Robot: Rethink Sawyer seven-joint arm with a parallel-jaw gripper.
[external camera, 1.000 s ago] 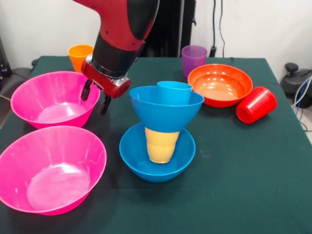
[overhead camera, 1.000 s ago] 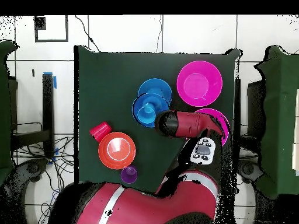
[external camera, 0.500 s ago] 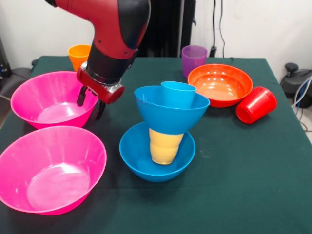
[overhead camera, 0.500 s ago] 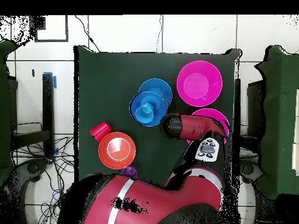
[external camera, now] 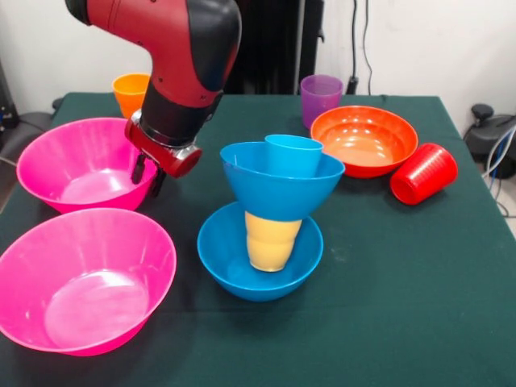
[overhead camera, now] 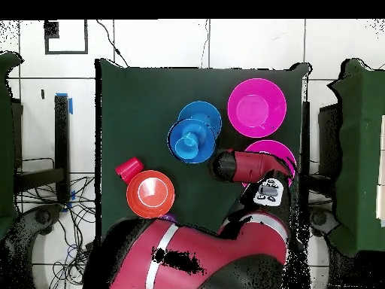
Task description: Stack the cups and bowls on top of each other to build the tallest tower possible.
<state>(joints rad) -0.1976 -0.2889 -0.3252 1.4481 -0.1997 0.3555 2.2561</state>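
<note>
A: Where's the gripper [external camera: 147,175]?
B: Over the rim of the far pink bowl [external camera: 81,161], on the side nearest the tower [external camera: 274,214]. Fingers apart, holding nothing.
A: Tower?
B: Mid-table. Blue bowl [external camera: 260,262] at the bottom, yellow cup [external camera: 270,240] inside it, 2nd blue bowl [external camera: 278,181] on that cup, leaning a bit, w/ light blue cup [external camera: 294,153] in it.
A: Other stuff?
B: Near pink bowl [external camera: 85,278] at the front corner. Orange-red bowl [external camera: 364,141] w/ purple cup [external camera: 321,98] behind it, red cup [external camera: 423,173] on its side just beside it. Orange cup [external camera: 131,93] at the back, partly behind the arm [external camera: 181,48].
</note>
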